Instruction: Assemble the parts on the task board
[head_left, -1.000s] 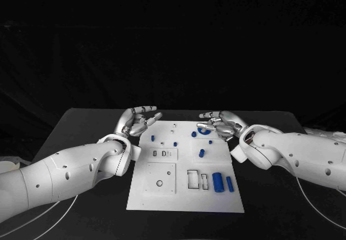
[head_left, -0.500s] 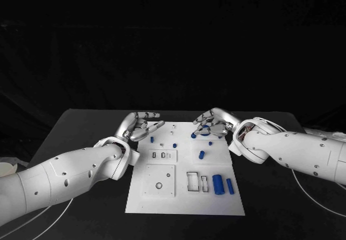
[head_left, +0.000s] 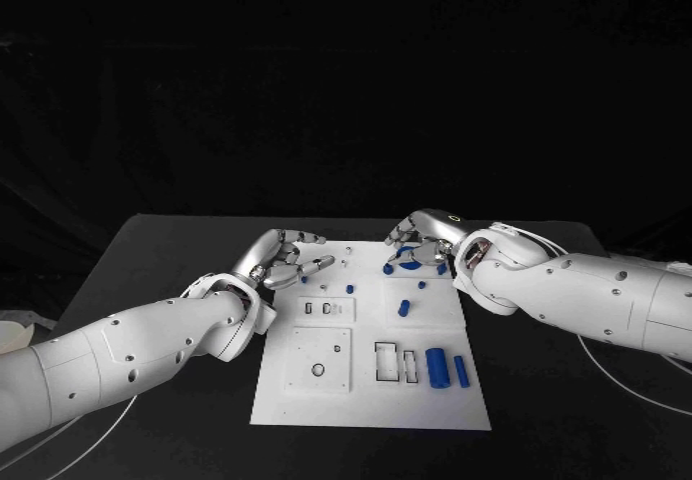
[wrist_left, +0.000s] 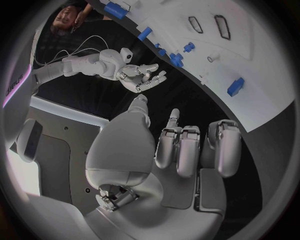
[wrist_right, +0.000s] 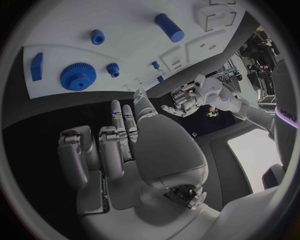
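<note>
Right hand (head_left: 418, 243) over task board (head_left: 372, 400) far edge, above blue gear (wrist_right: 78, 76); fingers spread, empty. Left hand (head_left: 289, 262) at board's far-left edge, fingers apart, empty. Advice: lower straight onto gear, pinch rim evenly, avoid neighbouring small pegs.

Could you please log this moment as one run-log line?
left hand: open, holds nothing | right hand: open, over blue gear | task board: parts loose

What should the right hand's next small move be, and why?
Probably lower the right hand onto the blue gear at the far end of the task board and close on it. The right wrist view shows the fingers spread and empty with the gear lying just ahead of them. The left hand is also empty, at the board's far left edge.
</note>
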